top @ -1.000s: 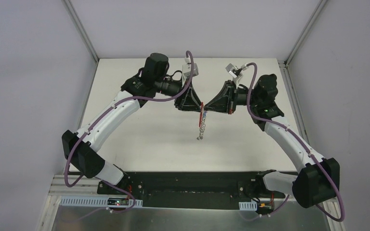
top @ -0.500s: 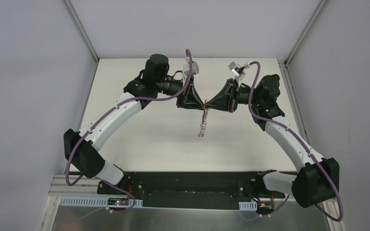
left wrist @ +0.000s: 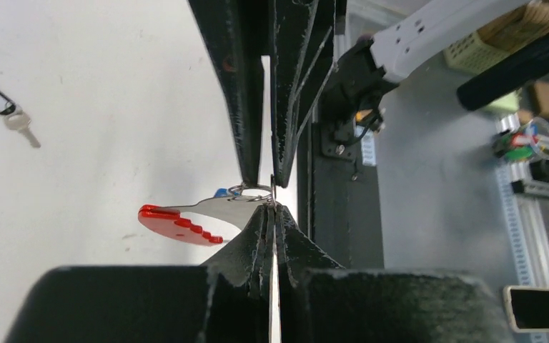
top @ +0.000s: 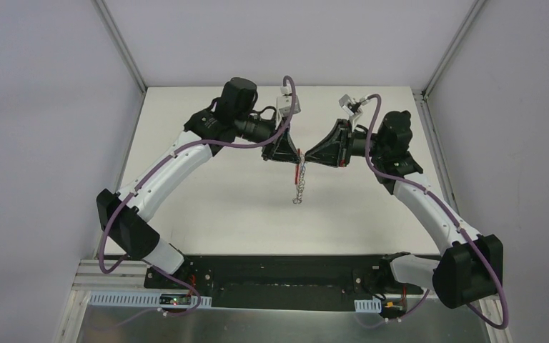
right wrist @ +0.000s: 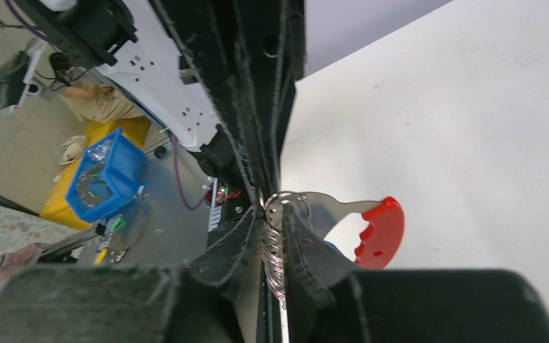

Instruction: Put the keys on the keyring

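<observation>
- Left white-and-black arm's gripper (top: 295, 151), frame centre, fingers clamped together.
- Right white-and-black arm's gripper (top: 304, 153) meets it tip-to-tip, fingers slightly parted.

Keyring (left wrist: 179, 221): red band, silver rings. Fingers (left wrist: 237, 100) black. Table (top: 214, 186) white.

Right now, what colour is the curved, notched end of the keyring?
Red, on the keyring; the left wrist view shows it best.
</observation>
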`<state>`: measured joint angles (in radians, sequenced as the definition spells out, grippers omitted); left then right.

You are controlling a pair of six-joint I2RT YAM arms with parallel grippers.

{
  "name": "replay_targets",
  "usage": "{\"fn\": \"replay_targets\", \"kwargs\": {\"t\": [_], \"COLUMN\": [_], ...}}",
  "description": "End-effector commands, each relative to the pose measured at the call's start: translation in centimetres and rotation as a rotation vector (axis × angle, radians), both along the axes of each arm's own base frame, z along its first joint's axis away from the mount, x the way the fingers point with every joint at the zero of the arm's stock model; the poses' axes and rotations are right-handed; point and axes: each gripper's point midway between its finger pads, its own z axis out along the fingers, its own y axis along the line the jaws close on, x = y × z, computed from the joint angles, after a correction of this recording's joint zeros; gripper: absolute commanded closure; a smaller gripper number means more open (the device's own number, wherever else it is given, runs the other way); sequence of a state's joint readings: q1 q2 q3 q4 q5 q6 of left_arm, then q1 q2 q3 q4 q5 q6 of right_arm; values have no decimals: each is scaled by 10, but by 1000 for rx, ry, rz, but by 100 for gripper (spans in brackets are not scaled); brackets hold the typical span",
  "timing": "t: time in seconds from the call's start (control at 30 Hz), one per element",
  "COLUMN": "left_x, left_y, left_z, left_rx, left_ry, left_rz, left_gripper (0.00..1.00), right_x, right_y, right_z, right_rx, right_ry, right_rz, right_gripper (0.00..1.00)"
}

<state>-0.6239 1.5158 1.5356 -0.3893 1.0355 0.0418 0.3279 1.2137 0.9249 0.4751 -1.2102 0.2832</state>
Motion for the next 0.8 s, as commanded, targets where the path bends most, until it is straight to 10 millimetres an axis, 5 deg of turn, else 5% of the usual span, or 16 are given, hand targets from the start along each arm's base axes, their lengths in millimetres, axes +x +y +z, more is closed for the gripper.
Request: {"fn": "replay_targets", "kwargs": {"t": [0.0, 0.23, 0.77], "left_x": [-6, -10, -20], "left_y": [14, 15, -9], "left_z": [-9, -23, -18], "left_rx": [155, 235, 148], "left_ry": [-151, -266, -151], "left_rz": [-20, -32, -92], "left_gripper": [100, 100, 100], "right_x": [3, -8, -37], "right_y": [-7, -13, -4], "right_z": [-6, -16, -17], "right_rx": [-48, -101, -144], "right_ry": [-91, -227, -306], "right_rz": [-44, -5, 96], "right_gripper": [78, 68, 66]}}
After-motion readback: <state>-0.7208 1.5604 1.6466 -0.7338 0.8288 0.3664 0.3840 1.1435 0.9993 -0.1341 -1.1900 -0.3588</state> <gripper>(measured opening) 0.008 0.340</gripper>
